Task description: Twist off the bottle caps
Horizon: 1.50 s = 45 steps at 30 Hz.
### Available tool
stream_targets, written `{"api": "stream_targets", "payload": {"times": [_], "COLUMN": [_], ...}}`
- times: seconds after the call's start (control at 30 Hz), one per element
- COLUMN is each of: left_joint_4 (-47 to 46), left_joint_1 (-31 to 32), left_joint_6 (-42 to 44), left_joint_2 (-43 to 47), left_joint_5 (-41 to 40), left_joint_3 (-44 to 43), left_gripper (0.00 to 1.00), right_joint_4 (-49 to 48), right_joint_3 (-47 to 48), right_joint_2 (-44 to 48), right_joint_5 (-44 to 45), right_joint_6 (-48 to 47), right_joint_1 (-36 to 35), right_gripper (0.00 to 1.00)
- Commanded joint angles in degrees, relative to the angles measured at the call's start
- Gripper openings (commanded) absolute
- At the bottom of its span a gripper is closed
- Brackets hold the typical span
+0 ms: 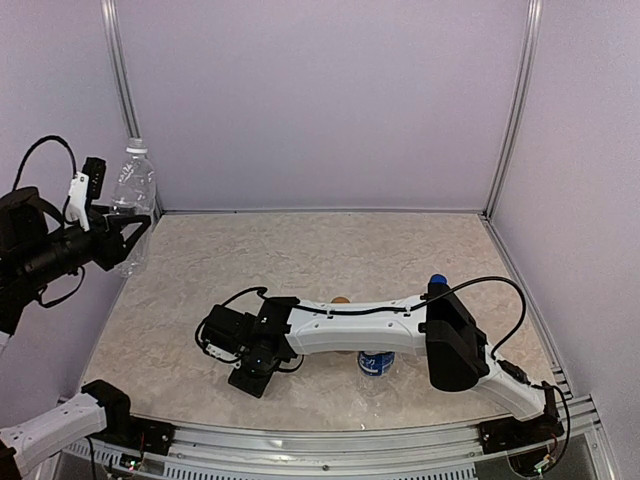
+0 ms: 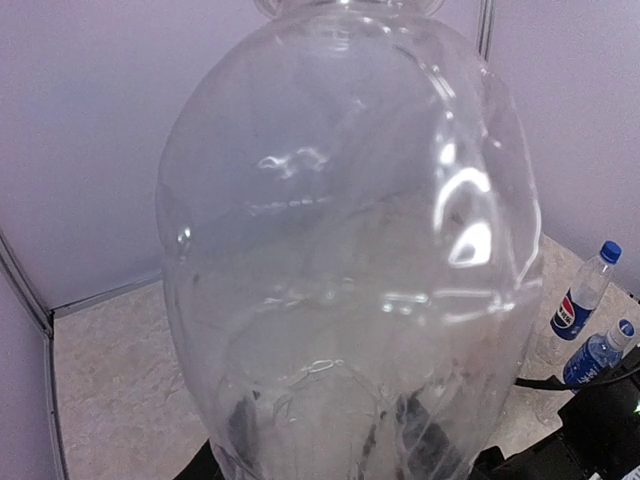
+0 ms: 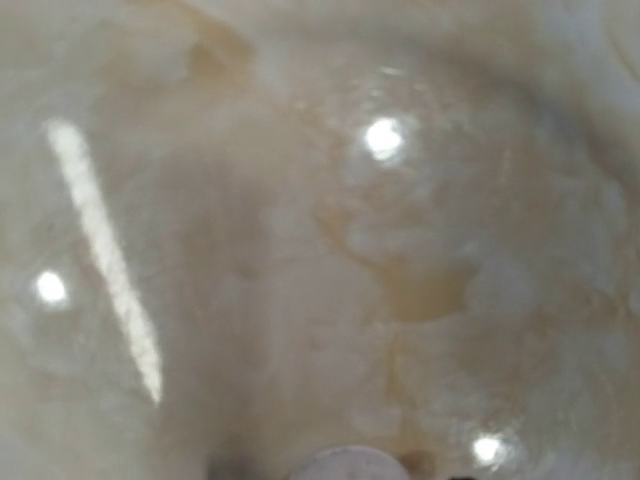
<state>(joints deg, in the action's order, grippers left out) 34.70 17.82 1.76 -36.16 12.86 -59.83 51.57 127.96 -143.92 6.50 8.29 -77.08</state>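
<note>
My left gripper (image 1: pixel 126 224) is shut on the clear unlabelled bottle (image 1: pixel 132 195) and holds it upright above the table's far left corner. Its pale neck (image 1: pixel 137 151) shows no coloured cap. In the left wrist view this bottle (image 2: pixel 340 250) fills the frame, with my dark fingers (image 2: pixel 245 432) showing through it. My right arm reaches left across the table, and its gripper (image 1: pixel 251 378) points down just above the surface. The right wrist view is a blur of tabletop with a pale round thing (image 3: pixel 345 466) at the bottom edge. Two blue-labelled bottles (image 2: pixel 578 303) (image 2: pixel 597 352) wear blue caps (image 2: pixel 609 250) (image 2: pixel 625 327).
The right forearm (image 1: pixel 350 325) lies over a blue-labelled bottle (image 1: pixel 376 364). A blue cap (image 1: pixel 437 281) and a golden-brown cap (image 1: pixel 341 299) peek up behind it. White walls close in the table's back and sides, and a metal rail (image 1: pixel 350 440) runs along the near edge.
</note>
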Motion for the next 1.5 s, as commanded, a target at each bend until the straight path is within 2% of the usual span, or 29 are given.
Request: {"api": "stream_targets", "payload": {"times": [0.0,0.13,0.2,0.23,0.27,0.37,0.5,0.67,0.83,1.03,1.23,1.33,1.4,1.47], "left_joint_4": [2.7,3.3,3.4,3.4,3.4,4.3,7.0,8.7,8.7,7.4,7.4,7.0,7.1,7.4], "left_joint_1": [0.3,0.3,0.4,0.4,0.6,1.5,3.1,6.3,9.2,10.0,10.1,10.2,10.2,10.2], "left_joint_6": [0.0,1.2,2.1,2.6,3.2,5.3,8.3,10.7,12.4,13.0,13.3,13.1,13.5,14.0], "left_joint_2": [0.3,0.2,0.2,0.1,0.1,0.0,-0.5,-2.0,-4.2,-5.1,-4.8,-5.0,-5.0,-4.9], "left_joint_5": [6.5,8.2,9.4,10.2,11.4,14.4,18.5,20.5,21.0,20.5,20.3,20.1,19.7,19.5], "left_joint_3": [-1.2,-2.5,-3.0,-3.2,-3.3,-3.7,-4.6,-4.8,-6.0,-6.0,-4.8,-5.2,-5.3,-5.1], "left_gripper": [0.43,0.43,0.43,0.43,0.43,0.43,0.44,0.44,0.44,0.44,0.44,0.44,0.44,0.44], "right_joint_4": [0.9,0.9,-2.3,-5.1,-9.7,-24.1,-48.6,-58.4,-59.8,-59.7,-63.2,-62.4,-61.9,-61.8], "right_joint_3": [0.6,2.9,2.4,1.5,0.3,-6.8,-20.4,-19.6,-14.3,-13.8,-14.7,-13.2,-12.9,-12.6], "right_joint_2": [1.2,5.0,9.4,12.9,15.9,25.5,35.7,36.6,33.4,31.7,30.8,29.8,29.4,29.0], "right_joint_5": [-0.5,-0.3,-0.4,-0.9,-2.0,-5.9,-12.2,-11.7,-12.5,-14.3,-19.4,-20.1,-20.8,-21.7], "right_joint_6": [-0.2,-0.6,-1.8,-2.8,-3.7,-6.4,-6.0,-5.9,-4.4,-1.7,2.4,3.0,3.3,4.2], "right_joint_1": [0.5,1.2,1.6,2.0,2.3,3.3,4.6,4.8,4.9,5.4,6.6,6.8,7.0,7.1], "right_gripper": [0.63,0.69,0.72,0.75,0.91,0.93,0.87,0.85,0.78,0.5,0.39,0.27,0.26,0.32]}}
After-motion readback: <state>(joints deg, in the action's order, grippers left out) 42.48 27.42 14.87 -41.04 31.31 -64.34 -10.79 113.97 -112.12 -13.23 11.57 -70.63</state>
